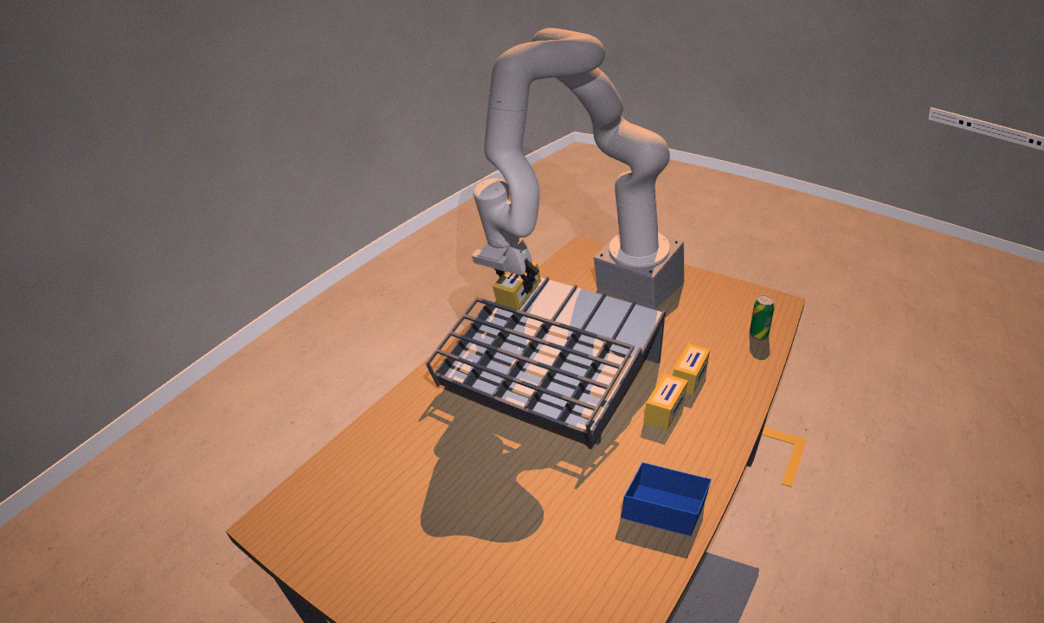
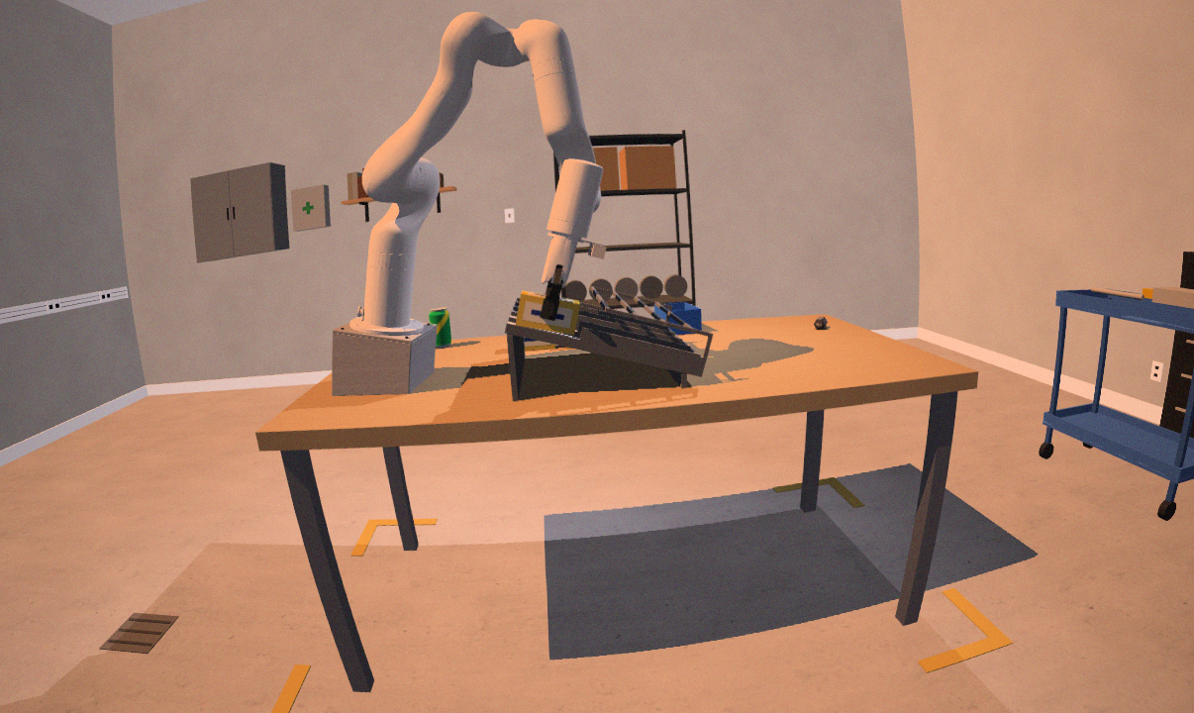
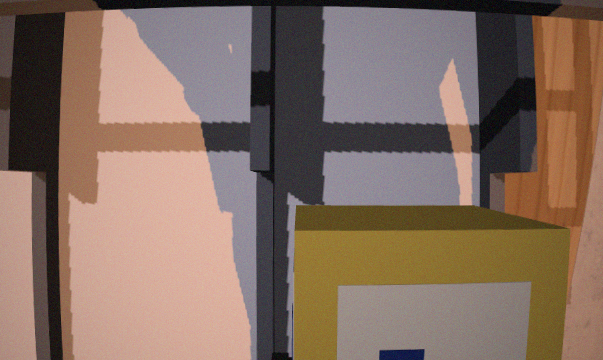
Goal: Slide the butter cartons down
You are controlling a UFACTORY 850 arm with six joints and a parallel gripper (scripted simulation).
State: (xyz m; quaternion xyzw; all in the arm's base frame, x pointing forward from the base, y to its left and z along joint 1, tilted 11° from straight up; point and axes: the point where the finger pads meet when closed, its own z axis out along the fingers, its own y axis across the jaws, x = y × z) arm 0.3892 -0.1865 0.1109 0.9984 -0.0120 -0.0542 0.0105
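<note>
The gripper has its fingers partly open, squeezing one butter carton. Two more cartons, one green can and one blue bin sit to the right.

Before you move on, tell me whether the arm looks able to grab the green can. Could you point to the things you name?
Probably not yet: the gripper [image 1: 518, 280] [image 2: 551, 301] is shut on a butter carton [image 1: 508, 291] [image 2: 535, 315]. Nothing visible crowds the can [image 1: 761, 318] [image 2: 442, 328].

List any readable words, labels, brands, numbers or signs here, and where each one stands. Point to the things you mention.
A green cross, no letters: white wall box [image 2: 309, 207].
Butter cartons [image 1: 516, 286] [image 1: 666, 402] [image 1: 692, 369] [image 2: 547, 314] [image 3: 431, 257]: blue marks, no readable text.
Can [image 1: 761, 318] [image 2: 440, 328]: markings too small to read.
No words or numbers are readable.
</note>
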